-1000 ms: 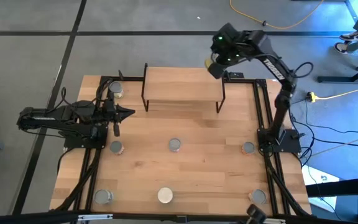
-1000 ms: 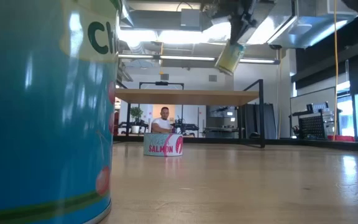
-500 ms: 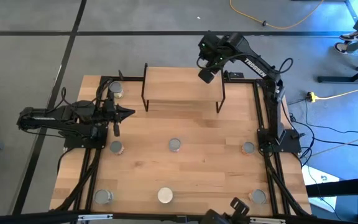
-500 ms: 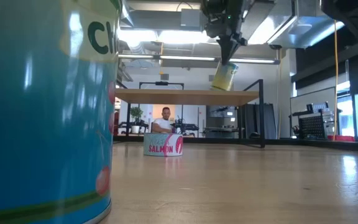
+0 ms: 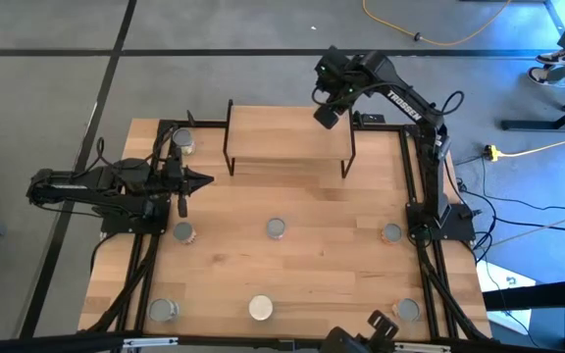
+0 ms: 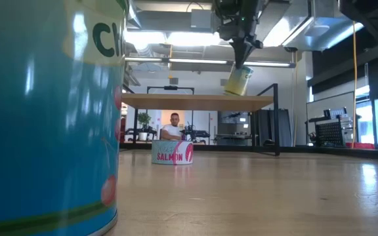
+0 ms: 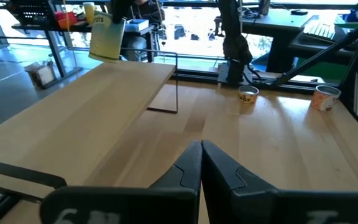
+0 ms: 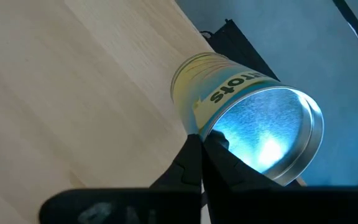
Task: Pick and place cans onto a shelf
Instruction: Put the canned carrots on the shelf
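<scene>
We're mid-place. Right gripper (image 5: 328, 110) has a yellow-labelled can (image 6: 237, 80), fingers pinched closed on its rim, can tilted, hanging above the right end of the shelf (image 5: 287, 132) and not touching the top. Right wrist view shows the can's silvery end facing the camera, with the shelf's wood below it.

Left gripper (image 5: 186, 179) is parked at the table's left side, fingers together, holding nothing.

The other cans sit on the table (image 5: 332, 265): one near the back-left corner (image 5: 181, 143), three across the middle, three along the front edge.

Next, we think: level the can, lower until it seats on the shelf top, then release. Tilt is the risk; dropped at this angle, it could roll off.
</scene>
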Action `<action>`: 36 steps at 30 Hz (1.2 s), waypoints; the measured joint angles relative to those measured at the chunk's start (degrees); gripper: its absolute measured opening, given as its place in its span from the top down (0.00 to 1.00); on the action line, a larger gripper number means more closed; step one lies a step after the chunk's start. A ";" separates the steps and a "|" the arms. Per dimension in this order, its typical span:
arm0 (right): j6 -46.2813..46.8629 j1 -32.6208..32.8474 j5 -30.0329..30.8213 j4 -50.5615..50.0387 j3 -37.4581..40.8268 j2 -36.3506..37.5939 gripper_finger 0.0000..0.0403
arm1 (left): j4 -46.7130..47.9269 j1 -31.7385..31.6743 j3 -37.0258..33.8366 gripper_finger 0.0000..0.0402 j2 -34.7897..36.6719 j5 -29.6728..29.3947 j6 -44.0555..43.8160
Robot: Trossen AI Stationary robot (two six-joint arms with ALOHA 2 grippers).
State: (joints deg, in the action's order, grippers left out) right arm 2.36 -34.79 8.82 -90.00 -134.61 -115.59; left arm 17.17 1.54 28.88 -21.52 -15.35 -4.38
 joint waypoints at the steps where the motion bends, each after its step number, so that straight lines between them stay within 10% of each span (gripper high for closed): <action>1: -0.58 -0.02 -0.46 0.00 0.00 0.00 1.00 | -0.02 0.00 0.00 1.00 0.00 0.00 0.00; 36: -3.05 0.34 -0.01 4.20 14.75 11.16 1.00 | -0.04 -0.02 -0.02 1.00 -0.02 -0.20 0.00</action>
State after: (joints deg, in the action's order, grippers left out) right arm -0.69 -34.45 8.81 -85.79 -119.85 -104.43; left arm 17.12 1.52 28.86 -21.54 -15.55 -4.38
